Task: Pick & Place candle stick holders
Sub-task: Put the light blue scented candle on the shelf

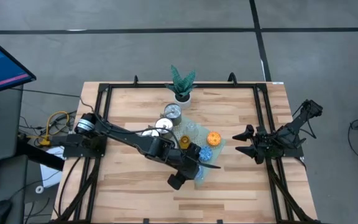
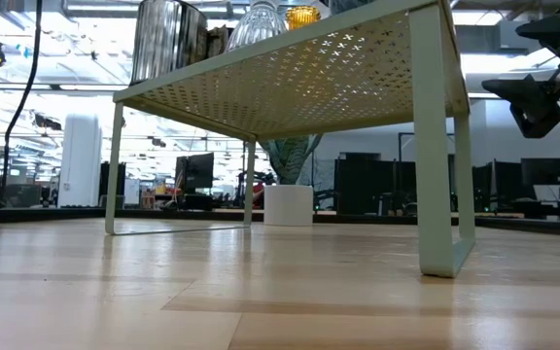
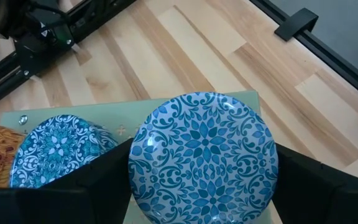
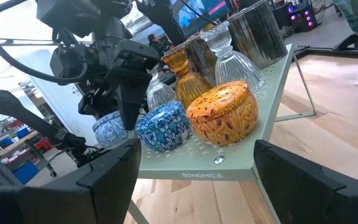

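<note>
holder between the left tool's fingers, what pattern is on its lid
A blue floral pattern on white lid, clearest in the left wrist view.

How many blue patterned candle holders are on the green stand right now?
2. One blue holder sits between the left gripper jaws at the stand's corner; the second blue holder is beside it, next to the orange holder. Others may be hidden.

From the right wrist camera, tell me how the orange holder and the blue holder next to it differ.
The orange holder is orange-gold with a leaf-like pattern; the blue holder is blue and white with a floral pattern. The orange one looks larger and sits near the pale green shelf's front corner; the blue one sits between it and the left gripper, whose open fingers straddle a second blue holder. Both are round, lidded and upright on the same shelf.
</note>
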You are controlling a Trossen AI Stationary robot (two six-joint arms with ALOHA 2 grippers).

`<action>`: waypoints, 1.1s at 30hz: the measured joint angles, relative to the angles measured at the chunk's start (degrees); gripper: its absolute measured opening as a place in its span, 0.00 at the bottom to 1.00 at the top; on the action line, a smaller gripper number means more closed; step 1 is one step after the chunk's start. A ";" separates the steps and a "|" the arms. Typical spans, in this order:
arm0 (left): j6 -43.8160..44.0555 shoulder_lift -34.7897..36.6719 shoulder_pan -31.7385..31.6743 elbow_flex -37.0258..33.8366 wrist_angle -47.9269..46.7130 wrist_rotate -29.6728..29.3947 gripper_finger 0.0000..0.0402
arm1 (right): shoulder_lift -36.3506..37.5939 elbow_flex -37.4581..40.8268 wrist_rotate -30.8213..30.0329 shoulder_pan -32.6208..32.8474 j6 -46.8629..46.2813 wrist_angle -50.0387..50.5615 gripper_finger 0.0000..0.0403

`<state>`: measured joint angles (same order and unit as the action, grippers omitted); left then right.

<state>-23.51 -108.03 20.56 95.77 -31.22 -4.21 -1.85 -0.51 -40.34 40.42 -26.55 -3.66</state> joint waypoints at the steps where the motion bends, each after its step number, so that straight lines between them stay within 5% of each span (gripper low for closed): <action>1: 0.00 0.00 0.00 0.00 0.00 0.00 0.76 | -0.01 0.01 0.00 0.01 0.00 0.00 0.75; 25: -0.05 0.00 -0.42 0.00 0.30 1.07 0.76 | -0.01 0.01 0.00 0.01 0.00 0.00 0.75; 33: -0.28 0.00 -0.37 0.07 1.03 0.79 0.84 | 0.00 0.01 0.00 0.00 0.00 0.00 0.75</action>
<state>-23.79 -108.03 20.18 95.83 -30.19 -3.42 -1.85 -0.50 -40.34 40.42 -26.55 -3.66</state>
